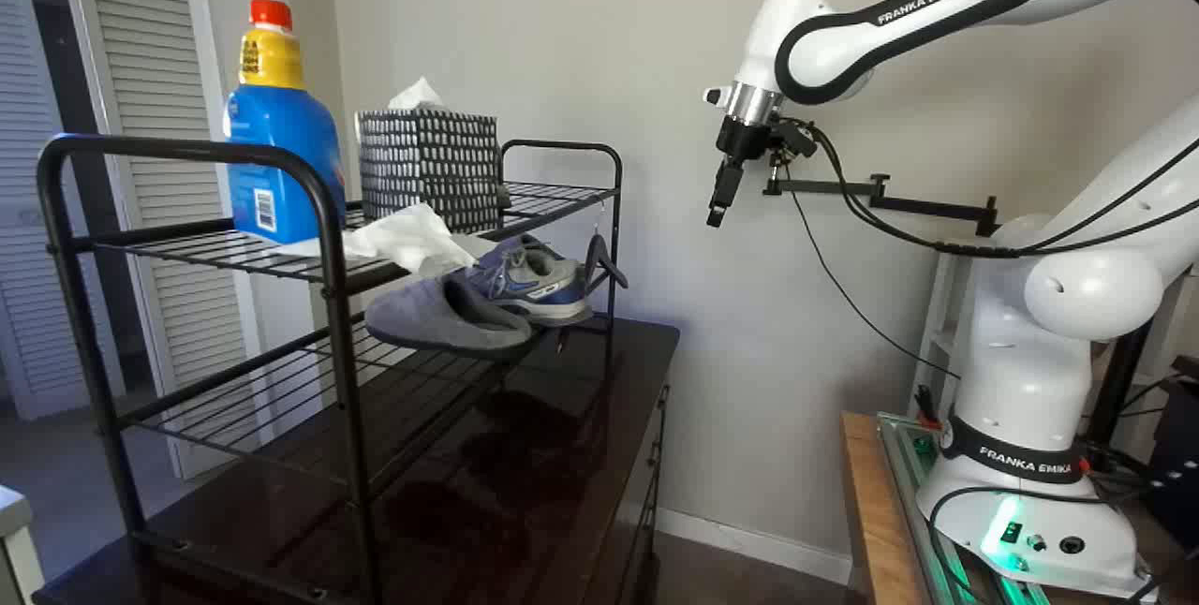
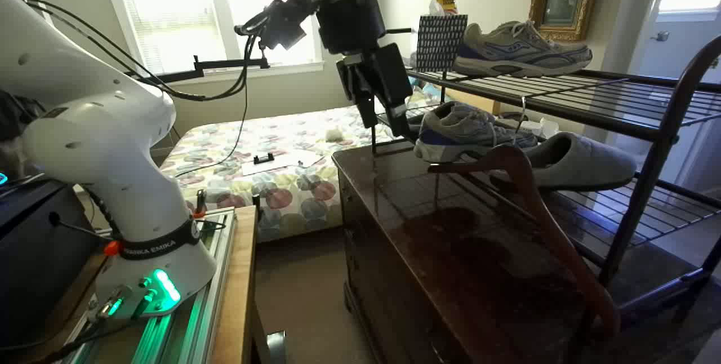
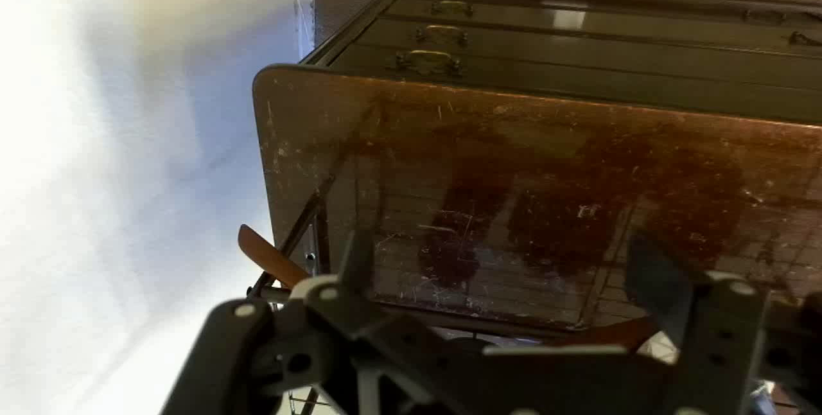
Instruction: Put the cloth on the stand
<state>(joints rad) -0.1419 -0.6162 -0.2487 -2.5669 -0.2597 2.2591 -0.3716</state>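
Observation:
A crumpled white cloth (image 1: 417, 238) lies on the top shelf of the black metal stand and droops over its front edge. It is not visible in the other views. The stand (image 1: 348, 399) has two wire shelves and shows also in an exterior view (image 2: 635, 206). My gripper (image 1: 717, 212) hangs in the air off the stand's far end, apart from the cloth, pointing down. In an exterior view (image 2: 386, 124) its two fingers are apart. In the wrist view (image 3: 501, 248) the fingers are wide apart with nothing between them.
The stand is on a dark dresser (image 1: 562, 446). The top shelf holds a blue spray bottle (image 1: 281, 155), a tissue box (image 1: 431, 165) and a sneaker (image 2: 521, 54). Below are a sneaker (image 1: 529, 282) and a slipper (image 1: 445, 313). A brown hanger (image 2: 543, 223) hangs at the end.

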